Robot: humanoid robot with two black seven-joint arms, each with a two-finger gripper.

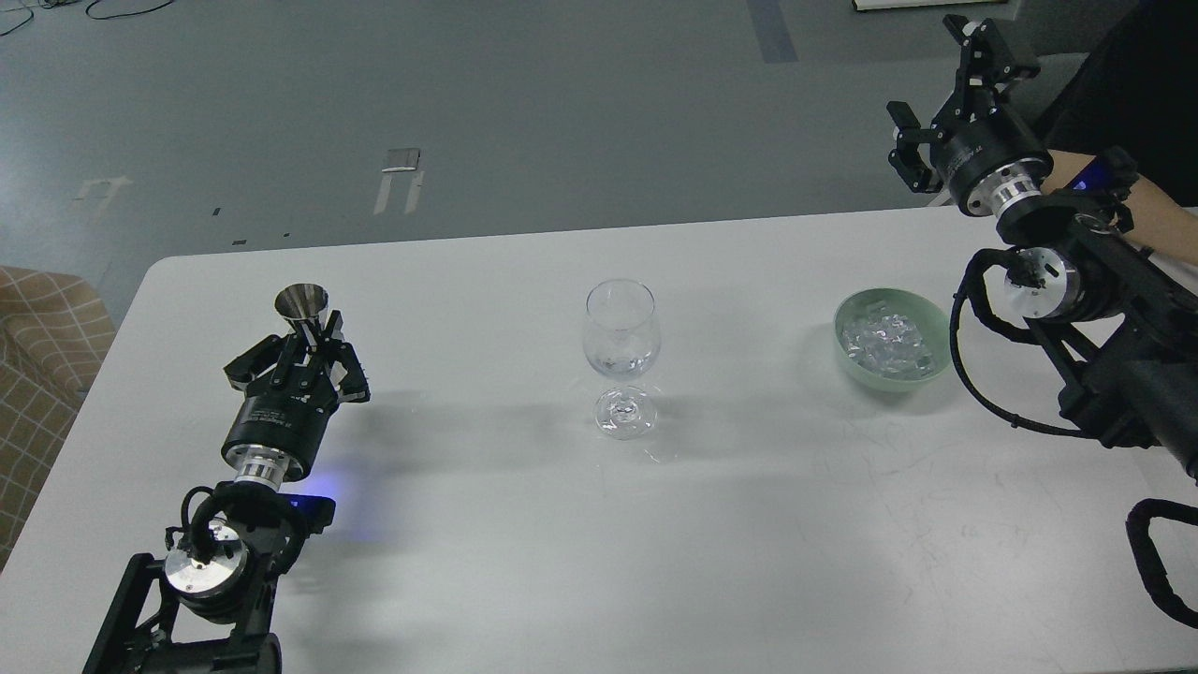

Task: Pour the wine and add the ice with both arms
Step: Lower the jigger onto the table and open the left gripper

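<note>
An empty clear stemmed wine glass (620, 348) stands upright in the middle of the white table (524, 543). A pale green bowl (847, 351) to its right holds the heap of clear ice (889, 341). My left gripper (307, 344), at the left of the table, is shut on the lower part of a small steel cone-shaped cup (301, 303), held upright and low over the table. My right gripper (941, 89) is open and empty, raised beyond the table's far right edge, above and behind the bowl.
A person's arm in a dark sleeve (1146, 192) reaches in behind my right arm. A checked cushion (37, 328) sits off the table's left edge. Grey floor lies beyond the far edge.
</note>
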